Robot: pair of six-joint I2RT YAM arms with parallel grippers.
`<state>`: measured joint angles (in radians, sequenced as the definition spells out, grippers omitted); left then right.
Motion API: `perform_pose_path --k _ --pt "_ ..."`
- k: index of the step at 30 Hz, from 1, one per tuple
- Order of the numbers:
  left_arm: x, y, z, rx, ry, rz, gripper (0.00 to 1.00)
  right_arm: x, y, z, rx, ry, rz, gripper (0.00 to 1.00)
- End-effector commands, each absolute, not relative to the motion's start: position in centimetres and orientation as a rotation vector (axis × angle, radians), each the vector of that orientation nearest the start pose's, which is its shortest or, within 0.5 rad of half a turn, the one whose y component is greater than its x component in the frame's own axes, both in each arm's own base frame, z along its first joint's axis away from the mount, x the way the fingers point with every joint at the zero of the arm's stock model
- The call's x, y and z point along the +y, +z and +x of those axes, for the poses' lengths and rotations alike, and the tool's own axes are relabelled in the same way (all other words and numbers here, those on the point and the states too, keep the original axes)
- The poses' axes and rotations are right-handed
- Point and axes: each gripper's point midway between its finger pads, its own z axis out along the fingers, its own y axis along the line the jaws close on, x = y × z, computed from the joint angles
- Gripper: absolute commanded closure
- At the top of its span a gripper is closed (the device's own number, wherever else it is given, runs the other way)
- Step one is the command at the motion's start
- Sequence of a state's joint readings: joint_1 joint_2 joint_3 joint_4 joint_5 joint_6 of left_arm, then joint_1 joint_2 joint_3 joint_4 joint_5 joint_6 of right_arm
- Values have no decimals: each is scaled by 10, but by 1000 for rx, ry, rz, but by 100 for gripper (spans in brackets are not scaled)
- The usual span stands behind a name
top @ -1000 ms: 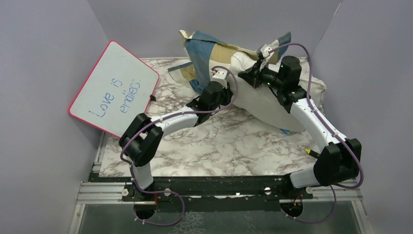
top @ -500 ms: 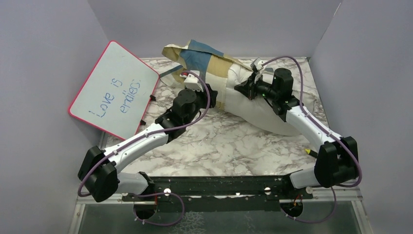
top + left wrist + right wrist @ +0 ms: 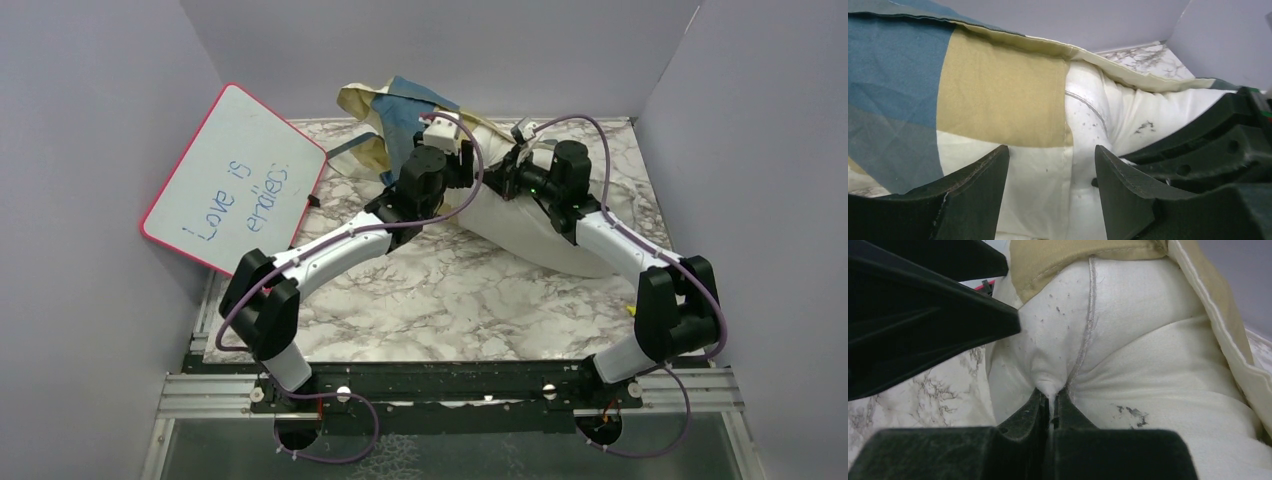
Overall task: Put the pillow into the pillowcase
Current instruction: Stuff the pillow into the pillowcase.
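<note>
The white pillow lies at the back right of the table, its far end inside the blue, tan and cream checked pillowcase. My right gripper is shut on a pinch of the pillow's white fabric beside its seam, just below the pillowcase's tan hem. My left gripper is open with its jaws wide apart. It faces the pillowcase's cream block at its open edge, where the pillow shows. In the top view the two grippers meet at the pillowcase's mouth.
A pink-rimmed whiteboard with blue writing leans against the left wall. Grey walls close in the back and sides. A small yellow object lies by the right arm's elbow. The marble tabletop lies in front of the pillow.
My left arm swung left with its gripper near the pillowcase's left side, then came back right to the pillowcase's mouth. My right gripper moved a little left with the pillow.
</note>
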<state>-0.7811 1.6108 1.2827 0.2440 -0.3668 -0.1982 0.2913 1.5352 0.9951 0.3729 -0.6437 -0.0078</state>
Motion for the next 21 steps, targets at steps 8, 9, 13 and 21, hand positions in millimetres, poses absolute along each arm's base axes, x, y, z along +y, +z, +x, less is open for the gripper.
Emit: perform_pose_path --k 8,9,13,21 --pt "-336 286 432 1644 -313 228 78 235 162 388 1801 876 -683 100" --pt "-337 287 430 1638 -325 234 84 235 162 389 1803 876 -678 100" --pt "-341 287 422 1634 -360 261 100 236 161 391 1823 894 -639 100" --pt "-335 255 421 1696 -324 259 100 229 248 390 1885 901 -479 61"
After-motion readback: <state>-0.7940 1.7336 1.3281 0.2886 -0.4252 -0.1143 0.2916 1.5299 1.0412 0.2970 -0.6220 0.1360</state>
